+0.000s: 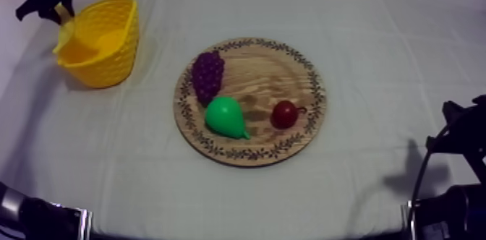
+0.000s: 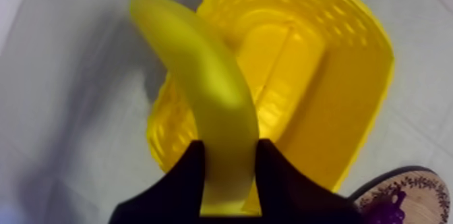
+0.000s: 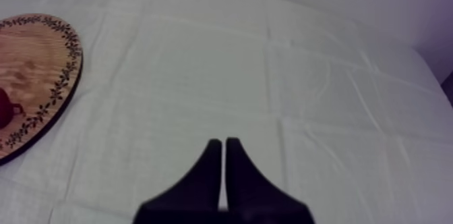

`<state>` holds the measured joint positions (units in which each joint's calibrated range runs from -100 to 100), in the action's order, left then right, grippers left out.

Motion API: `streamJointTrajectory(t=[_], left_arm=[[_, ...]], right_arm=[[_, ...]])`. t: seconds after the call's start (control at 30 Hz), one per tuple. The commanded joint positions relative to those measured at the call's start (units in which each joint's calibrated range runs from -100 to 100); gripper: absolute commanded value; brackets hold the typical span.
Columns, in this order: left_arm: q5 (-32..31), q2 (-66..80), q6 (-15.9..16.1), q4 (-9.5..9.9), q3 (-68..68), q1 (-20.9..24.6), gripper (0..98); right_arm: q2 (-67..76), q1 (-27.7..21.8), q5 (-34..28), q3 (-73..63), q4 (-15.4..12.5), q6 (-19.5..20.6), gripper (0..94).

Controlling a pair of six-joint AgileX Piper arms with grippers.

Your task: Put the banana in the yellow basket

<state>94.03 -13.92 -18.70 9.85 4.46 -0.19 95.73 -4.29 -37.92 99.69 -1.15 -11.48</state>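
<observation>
So, the left jaws are clenched on the banana [image 2: 214, 105], gripping it near one end. The rest of the fruit sticks out ahead of them in a long curve. Just past the jaws, right beside and under that curve, sits the yellow basket [image 2: 350, 112] with its open mouth facing them. The banana's far tip pokes out past the basket's rim, over the cloth, so it's at the basket but not inside it. From above you can see the left arm up at the basket's outer side, with a bit of the banana showing against the rim.

The wooden board [image 1: 289, 76] is well apart from the left jaws, out in the middle of the counter [image 1: 390, 48]. It carries a bunch of grapes [image 1: 207, 75], a green pear [image 1: 226, 117] touching the grapes' near end, and a small red fruit [image 1: 283, 114] a little apart from the pear. No banana is on it.

The right jaws are pressed flat together with nothing between them, making that narrow wedge shape. Straight ahead of them is just bare cloth. The board's patterned rim is off to one side of them, well apart, with the small red fruit peeking in at its edge.
</observation>
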Motion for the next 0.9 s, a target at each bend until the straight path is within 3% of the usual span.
streamJointTrajectory(t=[0.0, 0.87], left_arm=[[-0.9, -1.1, -0.1, -0.12, -0.1, -0.1, 27.3], [-11.1, -17.6, 0.1, -2.66, 5.2, -2.1, 27.4]], right_arm=[[0.0, 0.0, 0.0, 0.0, 0.0, 0.0, 0.3], [0.0, 0.0, 0.0, 0.0, 0.0, 0.0, 0.3]])
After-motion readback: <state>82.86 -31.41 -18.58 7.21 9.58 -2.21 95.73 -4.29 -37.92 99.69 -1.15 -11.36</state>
